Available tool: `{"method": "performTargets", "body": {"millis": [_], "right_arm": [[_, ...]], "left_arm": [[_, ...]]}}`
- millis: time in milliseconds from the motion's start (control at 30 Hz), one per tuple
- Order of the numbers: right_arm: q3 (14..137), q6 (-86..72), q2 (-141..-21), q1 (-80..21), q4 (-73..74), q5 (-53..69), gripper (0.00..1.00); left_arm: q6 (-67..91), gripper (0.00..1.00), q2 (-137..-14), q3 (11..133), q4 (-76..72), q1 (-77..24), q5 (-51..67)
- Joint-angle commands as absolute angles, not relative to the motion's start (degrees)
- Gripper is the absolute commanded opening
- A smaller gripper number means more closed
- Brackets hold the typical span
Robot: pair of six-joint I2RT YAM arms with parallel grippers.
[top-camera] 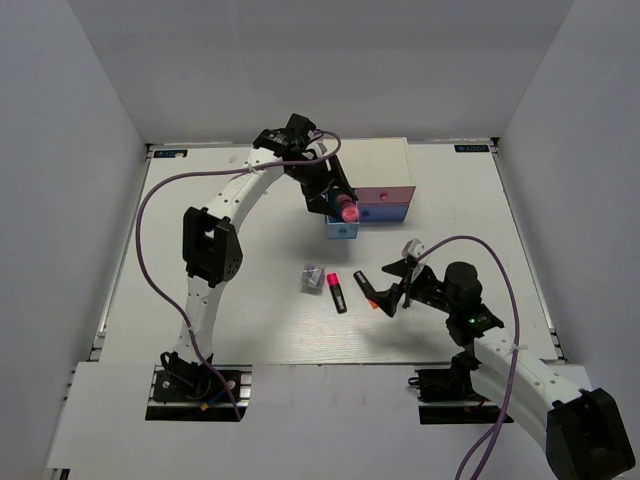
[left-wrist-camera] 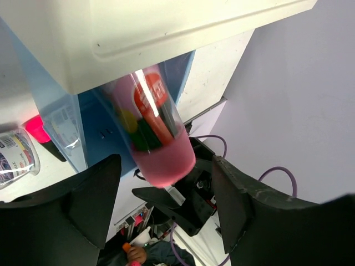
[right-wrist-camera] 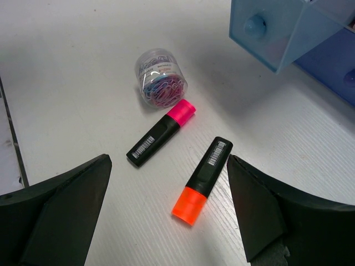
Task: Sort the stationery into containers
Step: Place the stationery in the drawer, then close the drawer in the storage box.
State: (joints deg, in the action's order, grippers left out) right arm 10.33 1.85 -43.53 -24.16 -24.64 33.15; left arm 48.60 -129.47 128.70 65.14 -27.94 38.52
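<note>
Now L gripper [left-wrist-camera: 166, 164] spread, R gripper [right-wrist-camera: 168, 160] too; pink cylinder [left-wrist-camera: 159, 138] looks loose over light-blue drawer [right-wrist-camera: 277, 39], may clip rim, bounce out.

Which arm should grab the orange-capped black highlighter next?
Right: the right gripper, open, hovers over that highlighter, while the left gripper is away at the white drawer cabinet, around a pink cylinder.

Jar [top-camera: 313, 276] L of markers [top-camera: 336, 291]; cabinet [top-camera: 375, 160] behind.
</note>
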Motion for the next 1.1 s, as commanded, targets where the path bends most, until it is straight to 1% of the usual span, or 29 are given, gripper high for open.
{"method": "performTargets", "body": {"millis": [0, 267, 300, 333, 367, 500, 533, 567, 600, 633, 667, 700, 767, 800, 833, 867, 900, 933, 967, 1000, 1033, 1067], "right_arm": [[9.67, 1.58, -42.98, -23.91, -27.95, 33.31, 0.9], [9.58, 1.58, -43.24, -23.91, -27.86, 33.66, 0.9], [9.58, 1.67, -43.33, -23.91, -27.95, 33.75, 0.9], [9.67, 1.58, -43.42, -23.91, -27.95, 33.92, 0.9], [9.58, 1.67, -43.42, -23.99, -27.95, 33.93, 0.9], [10.28, 2.46, -44.21, -23.91, -27.86, 35.24, 0.9], [10.37, 2.98, -44.91, -23.99, -28.04, 36.11, 0.9], [10.55, 3.34, -45.26, -24.08, -28.65, 36.82, 0.9], [11.16, 4.99, -46.13, -24.08, -28.91, 38.31, 0.9], [12.03, 5.79, -47.71, -24.08, -29.0, 40.15, 0.9], [12.74, 6.5, -48.77, -24.08, -28.92, 42.25, 0.85], [15.44, 8.24, -52.0, -24.08, -28.92, 43.32, 0.64], [17.57, 10.98, -54.83, -24.34, -27.69, 46.4, 0.31], [20.62, 14.21, -58.67, -24.08, -27.69, 46.75, 0.09], [21.61, 15.63, -60.02, -24.34, -27.42, 46.93, 0.02], [22.75, 20.6, -61.07, -23.91, -27.42, 46.93, 0.0], [24.68, 22.74, -63.52, -24.43, -27.33, 47.19, 0.0], [26.96, 26.33, -66.16, -24.52, -26.64, 47.46, 0.02], [29.59, 28.19, -68.79, -24.35, -26.11, 47.9, 0.03], [32.58, 33.43, -71.43, -24.35, -24.19, 48.16, 0.06], [32.61, 35.14, -72.85, -24.35, -22.86, 48.95, 0.06], [37.39, 36.9, -75.65, -24.52, -18.41, 50.0, 0.08]], "left_arm": [[48.87, 0.76, -126.3, 131.04, 65.21, -27.95, 37.79], [48.35, 0.75, -119.89, 130.44, 68.12, -27.95, 34.64], [48.34, 0.72, -118.49, 129.91, 68.12, -27.95, 34.63], [48.34, 0.72, -117.78, 129.9, 68.12, -27.95, 33.93], [48.34, 0.69, -116.9, 129.03, 67.25, -27.95, 33.93], [47.2, 0.54, -111.37, 124.64, 58.83, -27.95, 34.62], [47.2, 0.4, -108.75, 121.84, 56.97, -27.95, 34.63], [46.5, 0.32, -107.42, 120.25, 55.21, -27.95, 35.33], [45.62, 0.17, -105.92, 116.58, 51.98, -27.95, 35.33], [45.09, 0.12, -104.52, 114.63, 50.73, -27.95, 35.33], [44.04, 0.09, -101.37, 112.52, 49.76, -27.95, 34.55], [43.51, 0.07, -99.68, 107.71, 47.57, -27.95, 33.32], [42.28, 0.07, -96.08, 102.16, 45.36, -27.25, 31.04], [41.58, 0.08, -92.06, 95.95, 42.83, -27.25, 30.07], [41.57, 0.18, -89.85, 92.76, 41.24, -27.25, 28.93], [41.57, 0.29, -87.56, 89.59, 39.48, -27.25, 26.22], [41.57, 0.44, -85.19, 82.95, 37.64, -27.25, 24.63], [41.57, 0.66, -80.21, 79.58, 33.88, -27.86, 22.96], [42.09, 0.72, -77.63, 73.45, 32.27, -27.86, 20.33], [43.23, 0.78, -75.17, 70.43, 29.38, -27.86, 19.17], [43.94, 0.8, -72.8, 67.53, 28.14, -27.86, 17.94], [44.82, 0.86, -67.99, 62.19, 27.17, -27.86, 15.84]]}}
